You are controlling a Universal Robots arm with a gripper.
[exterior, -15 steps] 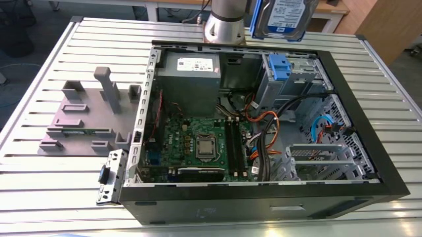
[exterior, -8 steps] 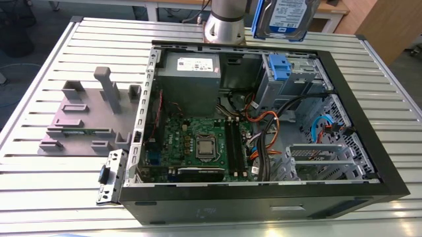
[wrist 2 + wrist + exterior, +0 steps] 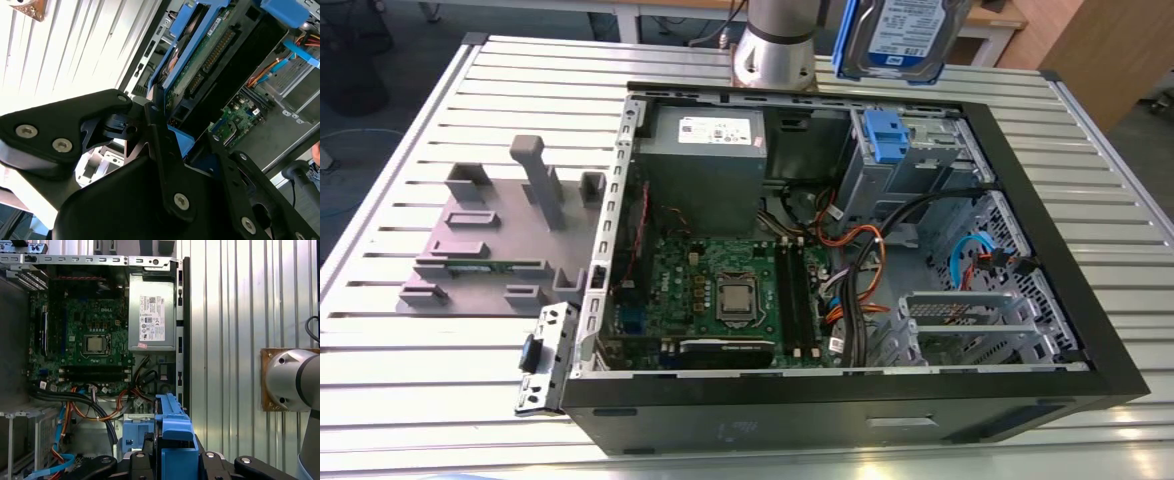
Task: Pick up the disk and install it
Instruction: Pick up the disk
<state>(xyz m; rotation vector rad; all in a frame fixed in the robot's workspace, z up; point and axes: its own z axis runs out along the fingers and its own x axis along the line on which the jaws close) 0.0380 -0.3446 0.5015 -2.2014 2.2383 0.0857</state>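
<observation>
**Disk gripped, hanging over open case**

Gripper [image 3: 175, 459] is clenched on the disk [image 3: 902, 35], with the blue bracket pinched between its fingers. The open computer case [image 3: 827, 405] sits below the gripper. The motherboard [image 3: 85, 340] and power supply [image 3: 151, 320] lie beneath it.

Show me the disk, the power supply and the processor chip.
disk [image 3: 903, 30], exterior view, on its white-and-blue label.
power supply [image 3: 151, 317], first wrist view, on its white sticker.
processor chip [image 3: 736, 297], exterior view, on its metal lid.

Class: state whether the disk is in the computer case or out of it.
Out: the gripper holds the disk in the air, above the case.
</observation>
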